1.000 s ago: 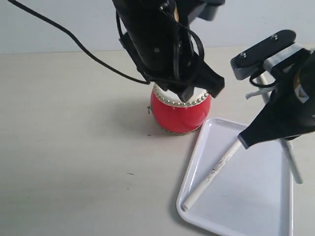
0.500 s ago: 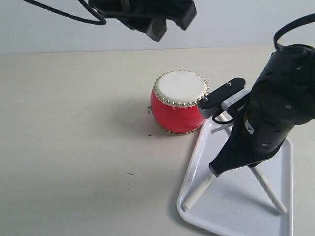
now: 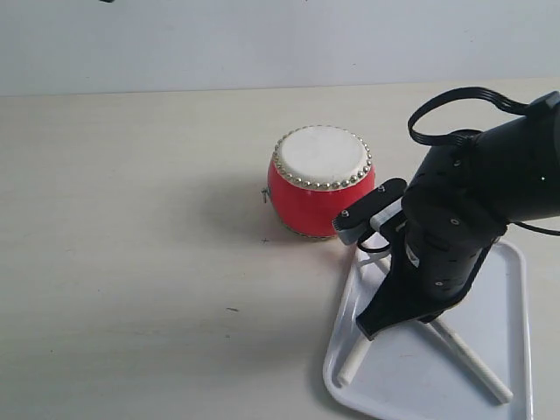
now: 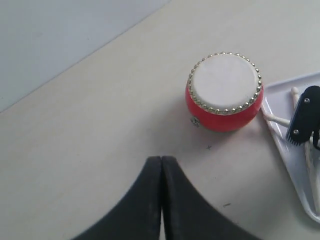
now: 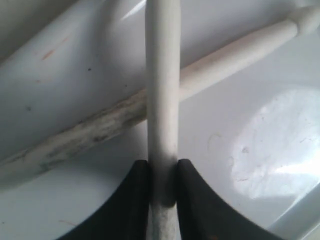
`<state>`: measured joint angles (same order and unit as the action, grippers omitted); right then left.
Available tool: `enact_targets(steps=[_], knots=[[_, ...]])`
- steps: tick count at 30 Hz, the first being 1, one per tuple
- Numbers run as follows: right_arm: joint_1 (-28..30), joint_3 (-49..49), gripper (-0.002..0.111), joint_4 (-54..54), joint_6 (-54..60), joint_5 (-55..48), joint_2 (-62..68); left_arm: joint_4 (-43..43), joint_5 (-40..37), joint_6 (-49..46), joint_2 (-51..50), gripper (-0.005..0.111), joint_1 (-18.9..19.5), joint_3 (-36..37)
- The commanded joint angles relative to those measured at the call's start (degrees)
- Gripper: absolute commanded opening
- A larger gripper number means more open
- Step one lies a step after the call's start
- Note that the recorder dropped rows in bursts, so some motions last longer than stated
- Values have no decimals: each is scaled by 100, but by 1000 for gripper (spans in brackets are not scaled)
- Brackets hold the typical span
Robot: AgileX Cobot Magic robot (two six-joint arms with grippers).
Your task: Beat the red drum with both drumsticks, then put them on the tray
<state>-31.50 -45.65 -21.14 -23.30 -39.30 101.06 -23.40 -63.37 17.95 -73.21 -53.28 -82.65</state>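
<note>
1. The small barrel-shaped drum with glossy red body is standing upright on the pale beige bench, toward its far edge. Its cream-white skin is facing up, ringed by silver studs; a small metal ring is showing on its side.
2. The flat white rectangular plastic tray with low raised rim is lying toward the bench's near right edge, its far-left corner just beside the drum.
3. The right gripper is reaching down over the tray and clamping one slim white drumstick between its black fingers. The stick's free end is pointing at the tray's near-right corner, by the rim.
4. The second white drumstick, grey-scuffed, is lying flat in the tray. The held stick is crossing over it; whether they are touching cannot be told.
5. The left gripper is hanging above bare bench, well apart from the drum, fingers pressed together on nothing.
</note>
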Motion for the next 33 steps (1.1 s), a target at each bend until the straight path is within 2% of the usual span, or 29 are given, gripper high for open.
enact_targets(steps=[1, 5, 7, 14, 16, 21, 28, 33], knots=[[34, 17, 0, 6, 36, 136, 77, -105, 399, 300, 799, 0, 11, 533], [34, 17, 0, -17, 46, 175, 82, 66, 986, 341, 1620, 0, 11, 1100], [34, 17, 4, -2, 46, 175, 82, 175, 1360, 341, 2085, 0, 11, 1482], [34, 17, 38, 140, 137, 175, 82, 475, 2478, 385, 3535, 0, 11, 2905], [34, 17, 42, 140, 137, 175, 82, 563, 2640, 385, 3922, 0, 11, 3314], [34, 6, 43, 210, 126, 175, 57, 871, 3516, 385, 4771, 0, 11, 4444], [34, 6, 43, 238, 126, 141, -622, 1057, 5031, 499, 5405, 0, 11, 5972], [34, 6, 43, 278, 126, 77, -1442, 1046, 5685, 508, 5561, 0, 11, 6625]])
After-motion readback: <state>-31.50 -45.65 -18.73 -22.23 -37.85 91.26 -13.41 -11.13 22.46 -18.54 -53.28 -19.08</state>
